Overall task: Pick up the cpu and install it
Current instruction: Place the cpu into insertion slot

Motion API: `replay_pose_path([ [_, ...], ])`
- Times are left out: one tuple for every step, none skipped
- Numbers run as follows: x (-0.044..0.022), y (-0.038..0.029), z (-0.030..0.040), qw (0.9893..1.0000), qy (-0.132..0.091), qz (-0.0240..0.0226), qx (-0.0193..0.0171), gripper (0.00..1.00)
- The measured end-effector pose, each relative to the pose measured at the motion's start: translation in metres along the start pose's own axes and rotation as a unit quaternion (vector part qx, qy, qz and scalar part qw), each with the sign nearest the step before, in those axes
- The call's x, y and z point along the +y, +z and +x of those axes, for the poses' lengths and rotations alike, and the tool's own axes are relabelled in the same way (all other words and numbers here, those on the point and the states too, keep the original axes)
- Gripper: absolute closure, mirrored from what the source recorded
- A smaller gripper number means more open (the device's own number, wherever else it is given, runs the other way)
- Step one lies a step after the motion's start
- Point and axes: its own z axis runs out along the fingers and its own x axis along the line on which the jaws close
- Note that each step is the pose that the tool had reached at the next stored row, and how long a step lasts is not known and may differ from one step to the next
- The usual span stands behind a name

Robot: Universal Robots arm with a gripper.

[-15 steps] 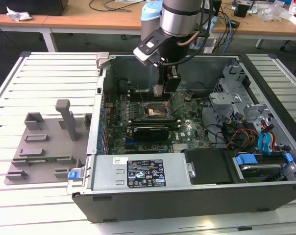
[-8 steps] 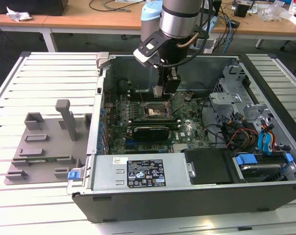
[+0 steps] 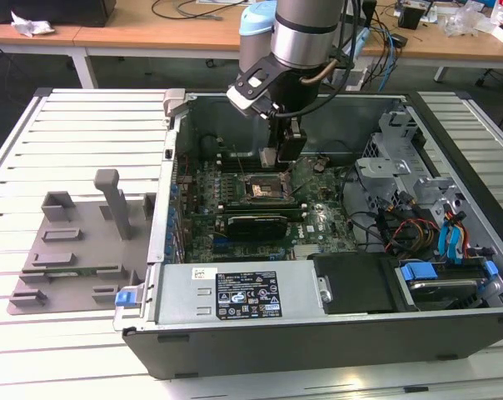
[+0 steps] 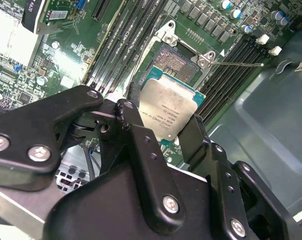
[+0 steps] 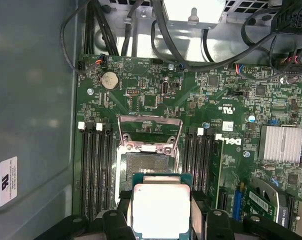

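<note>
Reaching down into case [image 3: 260,293], gripper [image 4: 163,119] clasps cpu [image 5: 160,212] near open socket [image 5: 146,162].

Not much you can actually read here, sorry.
- cpu [image 4: 168,112] lid, second wrist view: few lines of etched print, too fine to make out.
- dark label [image 3: 248,294] on power supply cover [image 3: 176,292], exterior view: rows of tiny marks and symbols, illegible.
- white sticker [image 5: 8,181] on case wall [image 5: 36,100], first wrist view: small print, unreadable.
- motherboard [image 5: 151,100]: white silkscreen reads "DELL".
</note>
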Motion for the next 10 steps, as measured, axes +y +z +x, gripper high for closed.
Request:
replay_pose_path([
  [0.0000,0.0002,0.0000,1.0000,0.000,0.0000,0.0000,0.45],
  [0.0001,0.0011,0.0000,1.0000,0.000,0.0000,0.0000,0.45],
  [0.0001,0.0019,0.0000,1.0000,0.000,0.0000,0.0001,0.45],
  [0.0001,0.0029,0.0000,1.0000,0.000,0.0000,0.0000,0.45],
  [0.0002,0.0042,0.0000,1.0000,0.000,0.0000,0.0000,0.45],
  [0.0002,0.0050,0.0000,1.0000,0.000,0.0001,-0.0001,0.45],
  [0.0003,0.0060,0.0000,1.0000,0.000,0.0000,0.0000,0.45],
  [0.0003,0.0067,0.0000,1.0000,0.000,0.0001,-0.0001,0.45],
  [0.0003,0.0074,0.0000,1.0000,0.000,0.0000,0.0000,0.45],
  [0.0003,0.0078,0.0000,1.0000,0.000,0.0000,0.0000,0.45],
])
